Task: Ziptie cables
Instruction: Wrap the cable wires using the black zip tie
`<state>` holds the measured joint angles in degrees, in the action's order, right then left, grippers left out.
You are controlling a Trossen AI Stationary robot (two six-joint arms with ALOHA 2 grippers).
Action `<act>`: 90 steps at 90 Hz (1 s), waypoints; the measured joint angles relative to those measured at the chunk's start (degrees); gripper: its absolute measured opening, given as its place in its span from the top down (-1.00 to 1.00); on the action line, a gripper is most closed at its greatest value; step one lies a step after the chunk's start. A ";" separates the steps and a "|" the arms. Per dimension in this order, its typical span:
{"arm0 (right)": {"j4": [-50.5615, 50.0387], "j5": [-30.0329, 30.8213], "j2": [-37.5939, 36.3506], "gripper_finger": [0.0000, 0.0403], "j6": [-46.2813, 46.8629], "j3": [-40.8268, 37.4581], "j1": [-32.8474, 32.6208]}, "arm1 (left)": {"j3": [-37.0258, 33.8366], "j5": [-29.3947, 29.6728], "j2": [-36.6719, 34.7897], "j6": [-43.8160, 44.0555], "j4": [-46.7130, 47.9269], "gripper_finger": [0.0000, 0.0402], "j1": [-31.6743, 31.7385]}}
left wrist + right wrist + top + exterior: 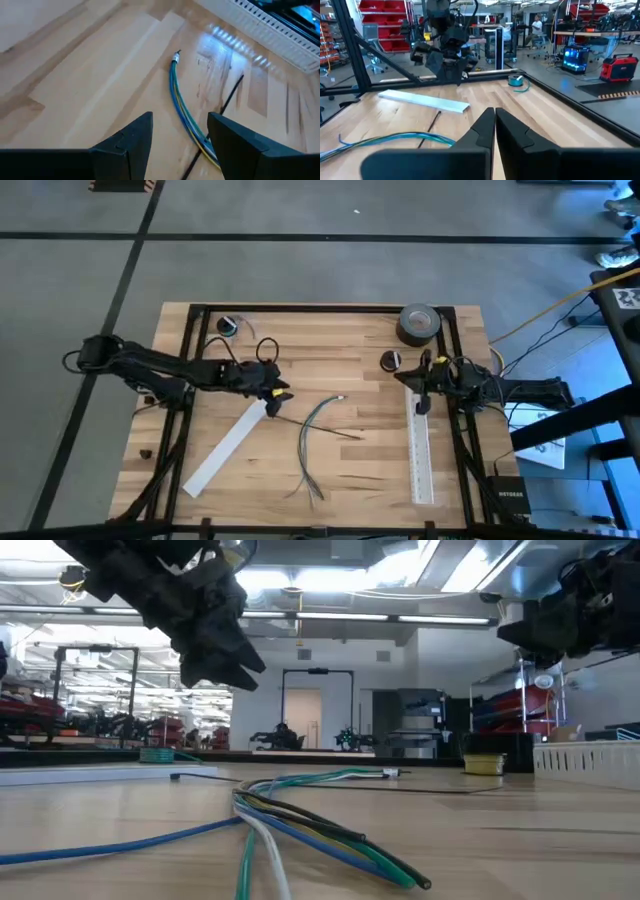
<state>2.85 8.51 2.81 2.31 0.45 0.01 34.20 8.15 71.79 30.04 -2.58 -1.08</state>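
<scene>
My left gripper (279, 397) hangs above the tabletop (370, 460) left of centre, fingers (131, 137) spread and holding nothing. The cables (312, 442) lie just right of it, curving from mid-table toward the near edge. The ziptie (318, 426) lies flat, crossing the cables and starting just beside my left gripper. My right gripper (421, 404) waits near the right edge, fingers pressed together.

One word can be read: "NETGEAR", in pale letters on the small black box (509, 493) (a flat device) that sits just off the table (360, 470) at about its 4 o'clock corner. No other text is legible anywhere.
</scene>
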 joint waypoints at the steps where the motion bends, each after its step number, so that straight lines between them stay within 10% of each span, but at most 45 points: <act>1: -0.01 0.00 0.00 1.00 0.00 0.00 0.00 | 0.00 0.01 0.00 0.18 -0.01 0.13 0.00; 31: 0.15 1.41 0.81 0.96 8.93 0.00 0.01 | -0.02 3.06 0.00 11.53 -0.82 0.13 -0.19; 71: 10.17 -3.56 11.76 0.31 20.03 2.13 0.00 | -0.02 -0.43 0.00 31.30 10.32 0.13 -13.18; 90: 8.18 -5.29 26.75 0.29 14.63 11.76 0.00 | -0.02 12.48 0.24 48.17 10.56 0.13 -22.76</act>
<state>11.03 3.22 29.56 16.93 12.20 0.01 34.17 20.63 72.03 78.21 7.98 -23.84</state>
